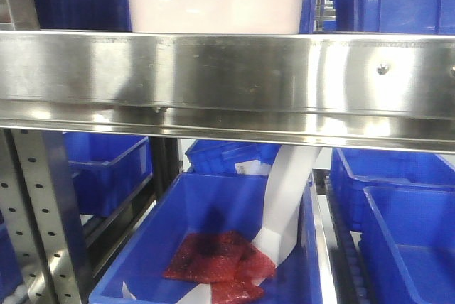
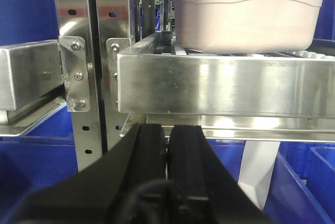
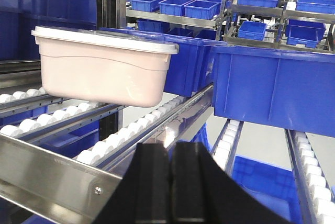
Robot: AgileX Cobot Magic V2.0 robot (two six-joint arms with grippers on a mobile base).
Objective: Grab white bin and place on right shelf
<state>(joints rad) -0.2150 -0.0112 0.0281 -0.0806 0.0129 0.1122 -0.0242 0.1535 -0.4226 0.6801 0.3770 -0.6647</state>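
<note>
White bin point(image 3: 104, 67): pale pinkish tub with an overhanging white lid, sitting on the white rollers of the right shelf point(image 1: 227, 77); neither gripper touches it.
Bin in the front view: only its lower body shows, directly above the shelf's front rail, left of centre.
Bin in the left wrist view: above and to the right of the gripper, set back a little from the rail.
Right shelf: shiny steel level with a broad reflective front rail and small screws, carried on perforated metal uprights point(image 2: 70, 51).
Roller tracks point(image 3: 131, 132): rows of white rollers running back along the shelf, with the bin across the left-hand rows.
Left gripper point(image 2: 168, 150): black, low in its own view, below the front rail and apart from the bin; jaws clenched together with nothing between them.
Right gripper point(image 3: 171, 166): black, low in its view, just above the front rail and to the right of the bin; jaws pressed together and empty.
Blue crate on shelf point(image 3: 272, 85): just to the right of the bin on the same level.
Lower blue crate point(image 1: 213, 247): under the shelf, holding red mesh bags point(image 1: 217, 258) and a white folded sheet point(image 1: 284, 204).
</note>
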